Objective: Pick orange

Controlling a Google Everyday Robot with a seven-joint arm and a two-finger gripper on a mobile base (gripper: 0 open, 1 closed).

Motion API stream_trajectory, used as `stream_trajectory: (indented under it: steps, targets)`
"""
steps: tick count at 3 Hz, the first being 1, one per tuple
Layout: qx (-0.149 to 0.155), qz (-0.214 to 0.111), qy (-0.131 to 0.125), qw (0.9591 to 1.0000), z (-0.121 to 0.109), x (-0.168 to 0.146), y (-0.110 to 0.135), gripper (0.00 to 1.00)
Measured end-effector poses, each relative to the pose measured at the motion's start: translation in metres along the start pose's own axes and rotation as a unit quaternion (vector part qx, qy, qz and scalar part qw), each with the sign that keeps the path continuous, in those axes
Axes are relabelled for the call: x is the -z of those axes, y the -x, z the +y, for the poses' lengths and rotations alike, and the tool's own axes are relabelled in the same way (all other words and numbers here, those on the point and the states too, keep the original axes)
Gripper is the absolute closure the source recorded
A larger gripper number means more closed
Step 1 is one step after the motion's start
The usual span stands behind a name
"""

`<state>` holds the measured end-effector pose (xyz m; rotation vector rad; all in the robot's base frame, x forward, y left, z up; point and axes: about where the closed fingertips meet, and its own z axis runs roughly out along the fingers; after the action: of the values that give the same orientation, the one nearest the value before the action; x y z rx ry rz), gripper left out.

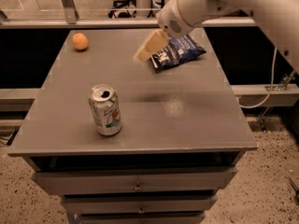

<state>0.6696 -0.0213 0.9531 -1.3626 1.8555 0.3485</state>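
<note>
The orange is a small round fruit at the far left corner of the grey table. My gripper hangs above the far middle of the table, on a white arm coming in from the upper right. It is to the right of the orange, well apart from it, and just left of a blue chip bag. The gripper holds nothing that I can see.
A green and white soda can stands upright at the front left of the table. Drawers sit under the tabletop. A railing and a dark gap run behind the table. A cable hangs at the right.
</note>
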Motion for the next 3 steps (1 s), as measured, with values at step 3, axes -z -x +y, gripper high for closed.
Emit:
stream_trajectory:
  steps: [3]
  targets:
    - [-0.020,-0.113,-0.039,0.9926,-0.055,-0.164,0.109,0.00]
